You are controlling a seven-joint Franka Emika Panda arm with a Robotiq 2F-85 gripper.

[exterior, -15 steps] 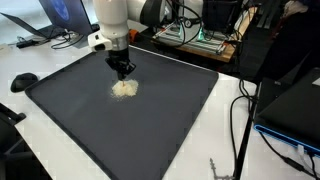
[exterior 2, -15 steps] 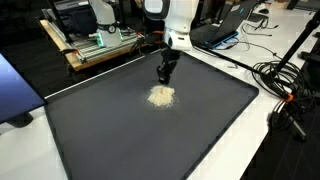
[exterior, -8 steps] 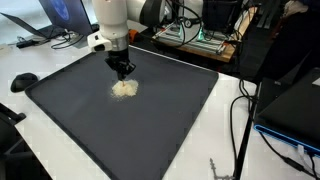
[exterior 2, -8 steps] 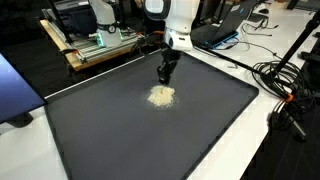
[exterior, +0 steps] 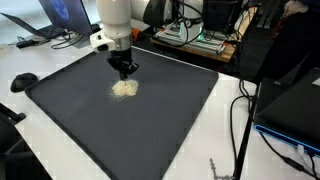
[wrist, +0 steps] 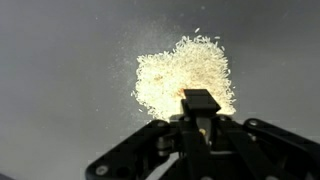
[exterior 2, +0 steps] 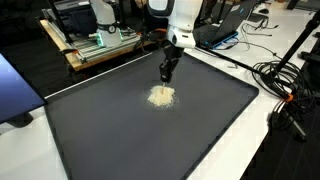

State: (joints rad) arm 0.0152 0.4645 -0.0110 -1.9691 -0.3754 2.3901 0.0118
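**Single arm [exterior: 112,20] over a dark mat [exterior: 165,120].** Compared with a second ago, the gripper [exterior: 126,74] has shifted a little sideways above the mat, at much the same height. The small shift hardly shows for the gripper [exterior 2: 166,77] in either exterior view. The heap of pale grains [exterior: 124,88] lies unchanged.

The jaws are nearly closed, with a small gap between them. The heap [exterior 2: 161,96] rests on the mat just below the fingertips, apparently not touching them.

In the wrist view the gripper [wrist: 200,102] hides the near edge of the heap [wrist: 185,70]. The dark block at its tip is probably the nearly closed pads, with something thin and pale pinched there. The arm's upper links are cut off by the frame.
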